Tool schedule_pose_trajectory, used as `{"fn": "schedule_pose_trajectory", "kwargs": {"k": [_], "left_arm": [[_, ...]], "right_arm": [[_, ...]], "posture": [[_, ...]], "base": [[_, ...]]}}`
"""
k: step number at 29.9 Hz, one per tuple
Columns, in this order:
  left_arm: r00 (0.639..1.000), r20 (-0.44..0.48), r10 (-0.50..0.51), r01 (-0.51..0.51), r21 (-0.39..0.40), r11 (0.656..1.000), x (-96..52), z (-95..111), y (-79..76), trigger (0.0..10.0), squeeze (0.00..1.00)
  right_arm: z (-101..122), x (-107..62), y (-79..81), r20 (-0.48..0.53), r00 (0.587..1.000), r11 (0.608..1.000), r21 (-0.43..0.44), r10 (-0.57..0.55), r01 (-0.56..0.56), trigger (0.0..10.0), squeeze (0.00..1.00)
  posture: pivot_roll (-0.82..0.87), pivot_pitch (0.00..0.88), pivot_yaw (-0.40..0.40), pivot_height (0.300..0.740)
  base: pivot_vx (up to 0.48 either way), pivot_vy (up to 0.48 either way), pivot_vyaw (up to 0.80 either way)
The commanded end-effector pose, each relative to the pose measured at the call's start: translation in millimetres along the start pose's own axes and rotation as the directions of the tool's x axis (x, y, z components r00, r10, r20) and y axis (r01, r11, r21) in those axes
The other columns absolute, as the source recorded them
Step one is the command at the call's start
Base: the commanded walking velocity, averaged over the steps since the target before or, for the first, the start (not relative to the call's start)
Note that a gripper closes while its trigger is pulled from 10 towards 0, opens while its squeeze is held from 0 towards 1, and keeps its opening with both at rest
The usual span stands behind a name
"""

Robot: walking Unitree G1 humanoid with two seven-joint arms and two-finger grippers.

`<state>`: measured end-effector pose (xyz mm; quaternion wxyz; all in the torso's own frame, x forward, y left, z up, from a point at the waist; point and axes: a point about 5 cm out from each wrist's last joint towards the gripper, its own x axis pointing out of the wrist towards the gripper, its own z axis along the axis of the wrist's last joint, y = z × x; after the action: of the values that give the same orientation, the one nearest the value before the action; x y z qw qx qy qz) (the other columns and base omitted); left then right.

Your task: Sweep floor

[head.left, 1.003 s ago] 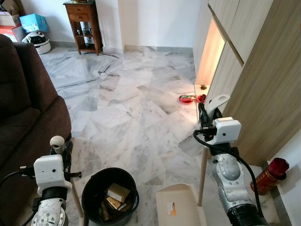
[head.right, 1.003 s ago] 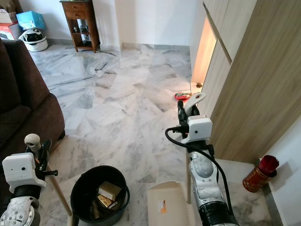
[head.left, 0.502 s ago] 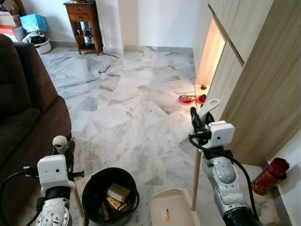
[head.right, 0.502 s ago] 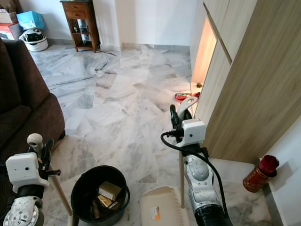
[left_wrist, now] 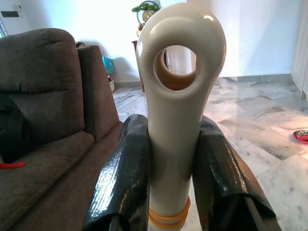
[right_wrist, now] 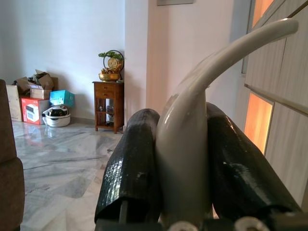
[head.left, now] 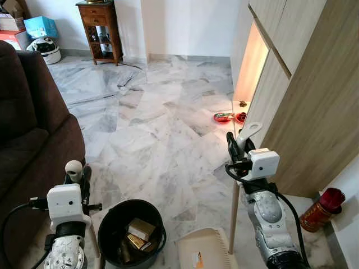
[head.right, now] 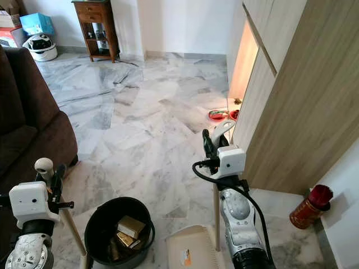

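Now I see the cream dustpan point(head.left: 205, 253) low on the marble floor point(head.left: 151, 123), its wooden pole pinched by the right gripper point(head.left: 238, 147). Left gripper point(left_wrist: 171, 159) clamps the broom's point(left_wrist: 178, 96) glossy looped handle beside the black bin point(head.left: 134, 230).

floor point(head.left: 151, 123): glossy marble | sofa point(head.left: 28, 129): matt cloth | bucket point(head.left: 115, 221): black plastic | cabinet point(head.left: 314, 101): wood-grain

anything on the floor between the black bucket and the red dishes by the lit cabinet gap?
In the left eye view, nothing: bare marble floor runs from the black bucket to the red dishes. The right gripper, shut on the dustpan handle, stands just beside that line.
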<state>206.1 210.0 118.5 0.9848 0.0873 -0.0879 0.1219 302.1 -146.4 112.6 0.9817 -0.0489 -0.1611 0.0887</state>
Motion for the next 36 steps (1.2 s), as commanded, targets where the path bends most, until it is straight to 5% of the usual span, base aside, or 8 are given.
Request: {"fn": "schedule_pose_trajectory", "kwargs": {"k": [1,25,36], "left_arm": [[0.998,0.068,-0.009,0.009,-0.008,1.0,4.1,11.5,-4.4,10.0,0.0],[0.997,0.075,-0.005,0.005,0.005,1.0,3.5,13.3,-4.8,10.0,0.0],[0.997,0.08,-0.007,0.007,0.005,1.0,3.6,13.3,-4.7,10.0,0.0]], "right_arm": [[9.7,4.3,-1.6,0.043,0.999,1.0,-0.002,0.0,0.0,10.0,0.0],[10.4,5.6,-5.5,0.041,0.999,1.0,-0.013,0.002,-0.001,10.0,0.0],[9.9,6.8,-7.7,0.043,0.999,1.0,-0.02,0.004,-0.003,10.0,0.0]], "posture": [[0.11,0.0,0.003,0.74],[0.12,0.0,-0.005,0.74],[0.12,0.0,-0.002,0.74]], "base": [[0.0,0.0,0.0],[0.0,0.0,0.0],[-0.253,0.0,0.0]]}}
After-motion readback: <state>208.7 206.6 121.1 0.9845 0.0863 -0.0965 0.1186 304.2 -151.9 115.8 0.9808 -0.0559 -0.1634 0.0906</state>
